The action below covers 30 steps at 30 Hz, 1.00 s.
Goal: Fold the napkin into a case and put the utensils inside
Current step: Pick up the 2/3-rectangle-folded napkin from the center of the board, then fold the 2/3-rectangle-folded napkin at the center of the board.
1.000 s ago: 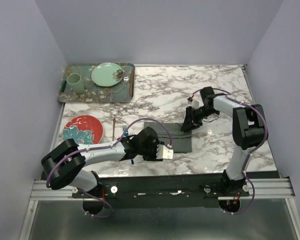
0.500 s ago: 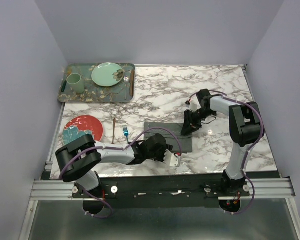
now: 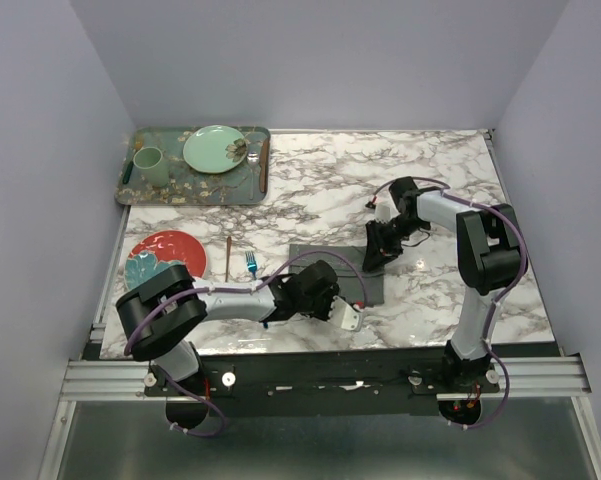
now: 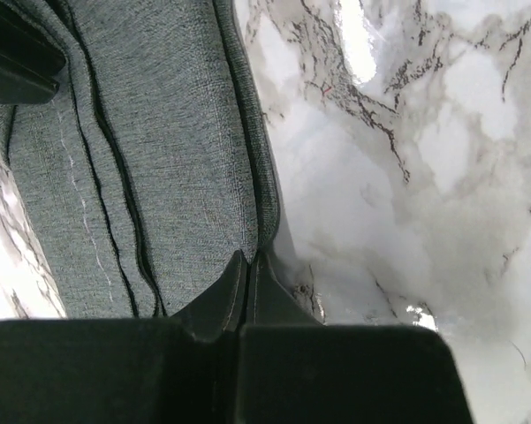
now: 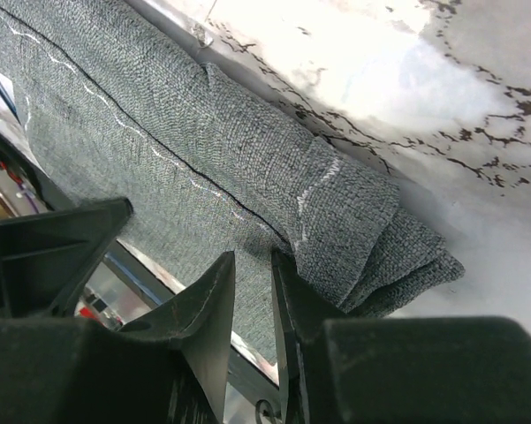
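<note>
Left tool (image 4: 247, 265) has just snapped shut at the near edge of the dark grey folded cloth napkin (image 3: 332, 260), after sliding a little along that edge away from the fork. Its tips meet right at the hem; I cannot tell whether cloth is nipped.

Right tool (image 5: 252, 278) stays at the napkin's far right corner, its jaws a narrow gap apart. Whether it has a hold is unclear.

The napkin lies flat on the marble counter (image 3: 430, 180). The small blue fork (image 3: 250, 263) and copper long-handled spoon (image 3: 228, 255) lie left of the napkin, outside it.

Judgement: next fold starting; loading not begun.
</note>
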### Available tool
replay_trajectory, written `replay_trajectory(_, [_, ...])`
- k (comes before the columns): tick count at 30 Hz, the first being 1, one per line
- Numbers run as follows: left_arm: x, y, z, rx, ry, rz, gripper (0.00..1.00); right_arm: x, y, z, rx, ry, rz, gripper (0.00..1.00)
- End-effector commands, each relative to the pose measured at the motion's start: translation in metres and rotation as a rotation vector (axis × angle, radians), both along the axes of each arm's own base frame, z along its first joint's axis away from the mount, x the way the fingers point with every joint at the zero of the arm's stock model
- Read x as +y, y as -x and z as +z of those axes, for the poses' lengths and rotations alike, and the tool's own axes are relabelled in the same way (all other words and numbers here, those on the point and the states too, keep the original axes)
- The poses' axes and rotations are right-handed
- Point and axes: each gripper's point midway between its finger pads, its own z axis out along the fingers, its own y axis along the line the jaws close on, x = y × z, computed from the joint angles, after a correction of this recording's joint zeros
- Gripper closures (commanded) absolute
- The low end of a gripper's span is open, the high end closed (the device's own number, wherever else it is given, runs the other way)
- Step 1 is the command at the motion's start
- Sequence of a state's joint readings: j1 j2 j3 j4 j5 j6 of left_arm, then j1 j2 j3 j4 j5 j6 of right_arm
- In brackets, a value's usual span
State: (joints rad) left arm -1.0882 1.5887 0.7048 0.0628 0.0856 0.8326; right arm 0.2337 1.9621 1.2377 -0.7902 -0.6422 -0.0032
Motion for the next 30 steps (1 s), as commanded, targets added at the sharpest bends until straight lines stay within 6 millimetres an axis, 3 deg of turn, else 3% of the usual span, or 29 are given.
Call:
replay_trajectory(1, [-0.004, 0.011, 0.020, 0.228, 0.015, 0.008, 1.00, -0.024, -0.003, -0.022, -0.081, 0.154, 0.086, 0.68])
replay_trajectory(6, [-0.010, 0.006, 0.045, 0.442, 0.052, 0.040, 1.00, -0.023, -0.007, -0.020, -0.092, 0.146, 0.091, 0.69])
replay_trajectory(10, [-0.018, -0.016, 0.063, 0.581, 0.102, 0.067, 1.00, -0.022, -0.009, -0.019, -0.090, 0.142, 0.095, 0.69])
replay_trajectory(21, [-0.016, -0.072, 0.073, 0.906, 0.155, 0.194, 1.00, -0.017, -0.020, -0.015, -0.100, 0.121, 0.114, 0.69])
replay_trajectory(30, [-0.016, -0.114, 0.061, 1.090, 0.201, 0.308, 1.00, -0.013, -0.031, -0.012, -0.107, 0.111, 0.122, 0.69])
